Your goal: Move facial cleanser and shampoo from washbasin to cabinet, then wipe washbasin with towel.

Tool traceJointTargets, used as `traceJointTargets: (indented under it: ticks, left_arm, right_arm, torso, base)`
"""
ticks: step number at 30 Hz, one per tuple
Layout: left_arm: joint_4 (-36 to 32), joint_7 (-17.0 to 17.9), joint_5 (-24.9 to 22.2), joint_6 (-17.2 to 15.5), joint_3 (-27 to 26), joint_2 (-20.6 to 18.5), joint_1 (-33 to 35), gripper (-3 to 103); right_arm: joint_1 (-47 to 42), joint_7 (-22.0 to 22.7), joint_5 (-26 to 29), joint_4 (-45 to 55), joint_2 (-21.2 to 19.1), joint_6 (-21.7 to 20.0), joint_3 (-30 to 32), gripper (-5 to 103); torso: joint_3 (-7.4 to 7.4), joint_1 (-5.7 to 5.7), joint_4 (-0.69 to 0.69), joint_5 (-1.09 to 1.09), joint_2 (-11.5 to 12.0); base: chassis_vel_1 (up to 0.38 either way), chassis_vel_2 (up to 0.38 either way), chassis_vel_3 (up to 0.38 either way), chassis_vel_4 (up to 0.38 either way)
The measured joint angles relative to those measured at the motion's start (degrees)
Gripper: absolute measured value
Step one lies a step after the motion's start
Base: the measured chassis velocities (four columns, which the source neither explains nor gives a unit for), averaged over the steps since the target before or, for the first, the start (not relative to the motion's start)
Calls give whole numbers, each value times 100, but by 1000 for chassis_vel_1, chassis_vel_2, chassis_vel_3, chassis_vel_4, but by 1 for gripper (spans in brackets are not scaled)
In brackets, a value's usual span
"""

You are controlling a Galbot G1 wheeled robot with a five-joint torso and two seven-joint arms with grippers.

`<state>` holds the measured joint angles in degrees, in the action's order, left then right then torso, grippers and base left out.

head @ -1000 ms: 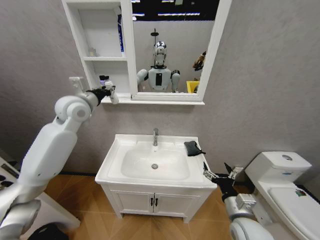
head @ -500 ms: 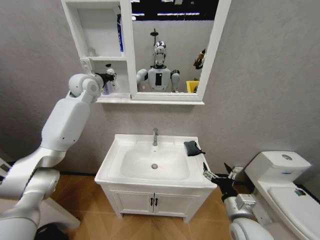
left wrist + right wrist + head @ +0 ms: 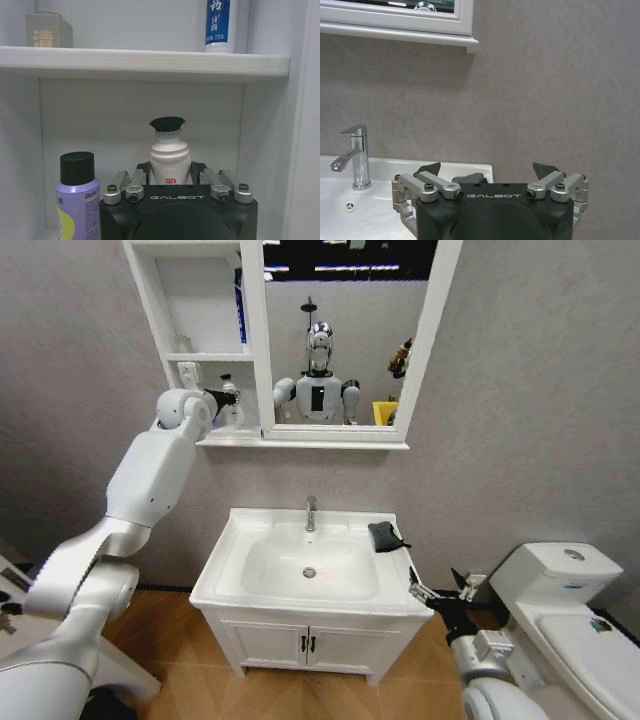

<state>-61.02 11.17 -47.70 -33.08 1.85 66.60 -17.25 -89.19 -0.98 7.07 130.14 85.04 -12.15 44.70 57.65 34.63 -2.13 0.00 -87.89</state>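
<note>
My left gripper [image 3: 222, 398] reaches into the lowest compartment of the cabinet [image 3: 190, 357] and is shut on a white bottle [image 3: 170, 152] with a black cap, held upright. I cannot tell whether it is the facial cleanser or the shampoo. A purple bottle [image 3: 77, 200] with a black cap stands beside it in the same compartment. The dark towel [image 3: 385, 536] lies on the washbasin [image 3: 225, 560] rim, right of the tap [image 3: 311, 512]. My right gripper [image 3: 435, 590] hangs open at the washbasin's front right corner, and the towel [image 3: 467, 177] lies just beyond its fingers [image 3: 432, 169].
On the shelf above stand a blue-and-white tube [image 3: 220, 22] and a small beige box [image 3: 47, 30]. The mirror [image 3: 340, 340] adjoins the cabinet on the right. A white toilet [image 3: 570, 610] stands right of the vanity [image 3: 305, 640].
My left arm has lifted the white bottle from in front of the cabinet's bottom ledge up and into the lowest compartment. The right arm has barely moved.
</note>
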Motion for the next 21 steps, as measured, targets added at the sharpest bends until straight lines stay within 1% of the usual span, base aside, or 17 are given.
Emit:
traceJointTargets:
  ticks: [1,5,6,7,8,10,11,14,15,17,18,20,21]
  left_arm:
    - [80,-58,80,51,3,48,-3,41]
    - [165,-74,153,92,2,111,-6,41]
    - [186,-75,176,99,2,123,-6,38]
    - [205,-81,209,101,1,118,-3,43]
    - [205,-81,209,101,1,118,-3,43]
    - [249,-93,251,117,-6,94,14,52]
    - [249,-93,251,117,-6,94,14,52]
    - [291,-113,265,235,-37,92,15,68]
    - [291,-113,265,235,-37,92,15,68]
    - [220,-109,261,297,-80,61,27,79]
    - [220,-109,261,297,-80,61,27,79]
    - [-48,-55,223,338,-130,-94,107,89]
    - [-48,-55,223,338,-130,-94,107,89]
  right_arm:
    - [18,1,0,-1,12,0,-10,100]
    - [27,2,-1,-2,27,0,-23,100]
    - [26,2,-3,-2,30,-1,-22,100]
    - [13,2,-4,3,28,-2,-3,100]
    - [13,2,-4,3,28,-2,-3,100]
    - [-18,2,-3,12,20,-1,34,100]
    - [-18,2,-3,12,20,-1,34,100]
    - [-26,2,-4,12,27,14,30,100]
    - [-26,2,-4,12,27,14,30,100]
    - [-21,2,-9,21,41,15,13,100]
    - [-21,2,-9,21,41,15,13,100]
    - [-11,2,-15,45,42,15,6,100]
    - [-11,2,-15,45,42,15,6,100]
  torso:
    - [0,0,0,0,0]
    - [0,0,0,0,0]
    - [0,0,1,0,0]
    - [0,0,1,0,0]
    - [0,0,1,0,0]
    - [0,-1,-1,0,0]
    - [0,-1,-1,0,0]
    - [0,-1,-1,-1,0]
    - [0,-1,-1,-1,0]
    - [0,0,2,0,0]
    - [0,0,2,0,0]
    - [0,0,0,0,0]
    - [0,0,0,0,0]
  base:
    - [0,0,0,0]
    - [0,0,0,0]
    - [0,0,0,0]
    - [0,0,0,0]
    - [0,0,0,0]
    - [0,0,0,0]
    - [0,0,0,0]
    - [0,0,0,0]
    - [0,0,0,0]
    - [0,0,0,0]
    - [0,0,0,0]
    - [0,0,0,0]
    - [0,0,0,0]
